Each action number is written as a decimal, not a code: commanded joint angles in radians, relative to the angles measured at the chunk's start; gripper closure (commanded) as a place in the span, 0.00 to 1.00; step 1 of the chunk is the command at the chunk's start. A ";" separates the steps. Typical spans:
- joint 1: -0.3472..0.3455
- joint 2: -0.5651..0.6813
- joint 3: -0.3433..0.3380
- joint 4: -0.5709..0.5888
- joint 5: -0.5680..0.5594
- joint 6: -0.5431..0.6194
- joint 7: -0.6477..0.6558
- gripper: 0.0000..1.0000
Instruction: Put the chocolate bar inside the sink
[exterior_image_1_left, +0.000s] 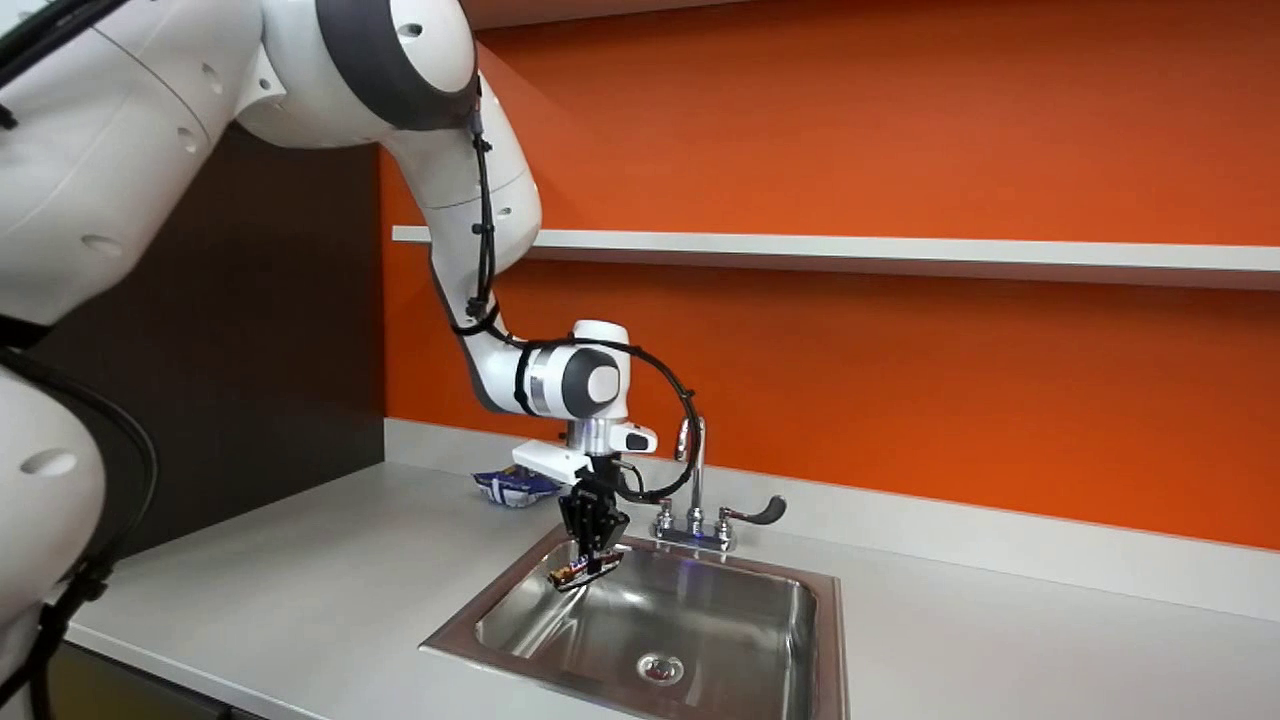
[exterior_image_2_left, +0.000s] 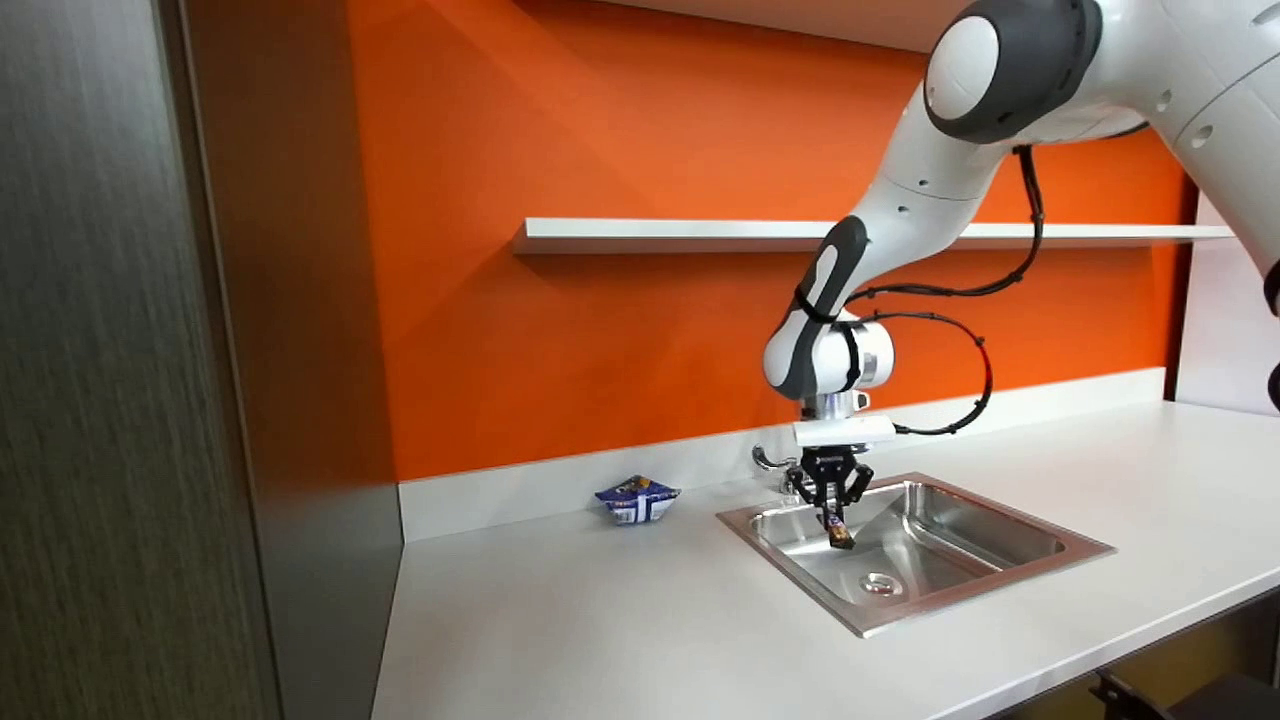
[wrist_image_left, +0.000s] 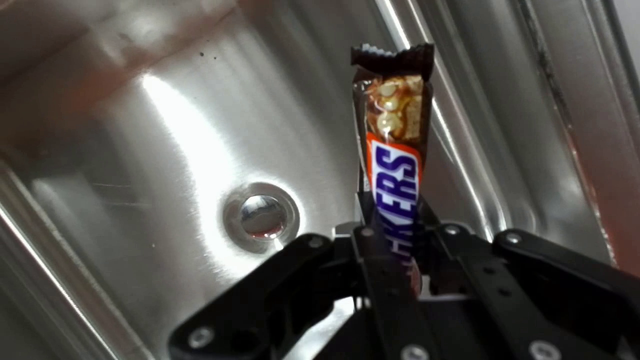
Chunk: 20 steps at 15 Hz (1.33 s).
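Presently at the placing step, to judge by the pose: chocolate bar (wrist_image_left: 395, 135), wrapped, pinched in the gripper (wrist_image_left: 395, 215), over the sink (exterior_image_1_left: 828, 630) and to one side of the drain (wrist_image_left: 262, 220), not yet released; next, likely calling for lowering inside, then letting go.

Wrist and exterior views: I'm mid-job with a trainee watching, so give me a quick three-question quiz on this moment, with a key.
1. True or false: the gripper grips the chocolate bar.
2. Multiple choice: where is the blue-and-white packet? (a) on the white shelf, (b) on the counter, (c) in the gripper.
3. Fill in the blank: the chocolate bar is held over the ____, not yet released.

Key: 1. True. 2. (b). 3. sink.
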 joint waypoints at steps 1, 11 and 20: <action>-0.024 0.029 0.003 0.003 0.032 0.020 -0.034 0.95; -0.044 0.140 0.010 -0.005 0.082 0.090 -0.044 0.95; -0.045 0.185 0.011 -0.019 0.108 0.136 -0.050 0.95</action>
